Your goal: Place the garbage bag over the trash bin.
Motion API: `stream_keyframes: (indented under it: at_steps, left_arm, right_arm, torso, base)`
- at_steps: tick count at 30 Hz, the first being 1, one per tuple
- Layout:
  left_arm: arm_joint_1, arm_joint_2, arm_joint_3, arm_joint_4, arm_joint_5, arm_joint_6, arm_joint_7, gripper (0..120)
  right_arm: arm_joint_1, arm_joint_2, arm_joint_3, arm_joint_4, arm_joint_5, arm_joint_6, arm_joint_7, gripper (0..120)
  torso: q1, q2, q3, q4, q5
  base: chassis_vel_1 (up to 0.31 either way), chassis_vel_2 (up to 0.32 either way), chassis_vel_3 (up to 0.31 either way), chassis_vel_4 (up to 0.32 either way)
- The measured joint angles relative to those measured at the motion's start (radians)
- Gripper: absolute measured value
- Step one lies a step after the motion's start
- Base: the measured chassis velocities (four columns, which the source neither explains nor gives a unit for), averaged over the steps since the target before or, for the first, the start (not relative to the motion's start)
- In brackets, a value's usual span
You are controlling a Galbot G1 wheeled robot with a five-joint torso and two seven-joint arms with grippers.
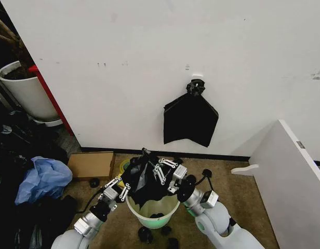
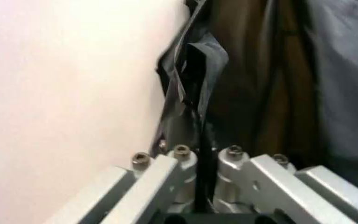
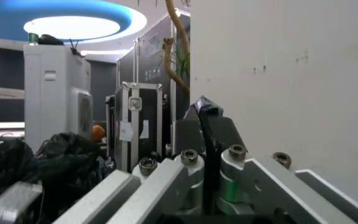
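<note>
The trash bin (image 1: 159,210), cream-white with a pale green base, stands on the floor right in front of me. The glossy black garbage bag (image 1: 141,179) hangs bunched over its far rim, stretched between both grippers. My left gripper (image 1: 120,187) holds the bag's left edge beside the bin's left rim. In the left wrist view the left gripper (image 2: 206,161) is shut on a thin fold of the garbage bag (image 2: 195,70). My right gripper (image 1: 164,171) is above the bin's far rim. In the right wrist view the right gripper (image 3: 209,156) pinches a strip of the garbage bag (image 3: 208,116).
A flat black bundle (image 1: 190,120) hangs on the white wall behind. A white planter (image 1: 26,92) stands far left, with a blue bag (image 1: 43,179) and a cardboard box (image 1: 91,165) on the floor. A white panel (image 1: 291,179) leans at the right. Small black scraps (image 1: 145,234) lie near the bin's base.
</note>
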Motion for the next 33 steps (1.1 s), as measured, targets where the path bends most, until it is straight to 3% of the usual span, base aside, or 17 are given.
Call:
stream_keyframes:
  at_steps: [5, 8, 12, 15, 20, 25, 29, 33]
  left_arm:
    - [0.008, 0.014, -0.026, -0.04, -0.18, 0.034, 0.078, 0]
    - [0.008, 0.019, -0.031, -0.047, -0.23, 0.045, 0.112, 0]
    - [0.002, 0.04, -0.04, -0.072, -0.396, 0.123, 0.225, 0]
    - [-0.016, 0.045, -0.039, -0.074, -0.401, 0.186, 0.17, 0]
    - [-0.028, 0.04, -0.017, -0.071, -0.391, 0.213, 0.084, 0]
    - [-0.033, 0.029, 0.0, -0.07, -0.381, 0.222, 0.042, 0]
    - [-0.032, 0.023, 0.009, -0.082, -0.371, 0.232, 0.0, 0]
    - [-0.032, 0.019, 0.012, -0.092, -0.367, 0.243, -0.035, 0]
  right_arm:
    - [-0.003, -0.004, 0.013, -0.024, -0.03, 0.008, 0.046, 0]
    - [-0.005, -0.008, 0.017, -0.025, -0.047, -0.003, 0.083, 0]
    - [-0.025, -0.021, 0.016, 0.002, -0.042, -0.075, 0.218, 16]
    - [-0.064, -0.034, 0.018, 0.06, 0.033, -0.101, 0.268, 28]
    - [-0.133, -0.059, 0.032, 0.155, 0.132, -0.099, 0.275, 45]
    - [-0.227, -0.087, 0.03, 0.289, 0.156, -0.104, 0.374, 62]
    - [-0.324, -0.114, -0.01, 0.358, 0.058, -0.135, 0.473, 80]
    - [-0.373, -0.124, -0.035, 0.353, -0.08, -0.138, 0.524, 88]
  torso:
    - [0.0, 0.0, 0.0, 0.0002, 0.0002]
    - [0.0, 0.0, 0.0, 0.0, 0.0002]
    - [0.0, 0.0, 0.0, 0.0, 0.0002]
    - [0.0, 0.0, 0.0, 0.0, 0.0001]
    - [0.0, 0.0, 0.0, 0.0001, 0.0001]
    - [0.0, 0.0, 0.0, 0.0, 0.0001]
    - [0.0, 0.0, 0.0, -0.0001, 0.0001]
    - [0.0, 0.0, 0.0, -0.0002, 0.0]
  base:
    - [0.0, 0.0, 0.0, 0.0]
    - [0.0, 0.0, 0.0, 0.0]
    - [0.0, 0.0, 0.0, 0.0]
    - [0.0, 0.0, 0.0, 0.0]
    - [0.0, 0.0, 0.0, 0.0]
    - [0.0, 0.0, 0.0, 0.0]
    - [0.0, 0.0, 0.0, 0.0]
    - [0.0, 0.0, 0.0, 0.0]
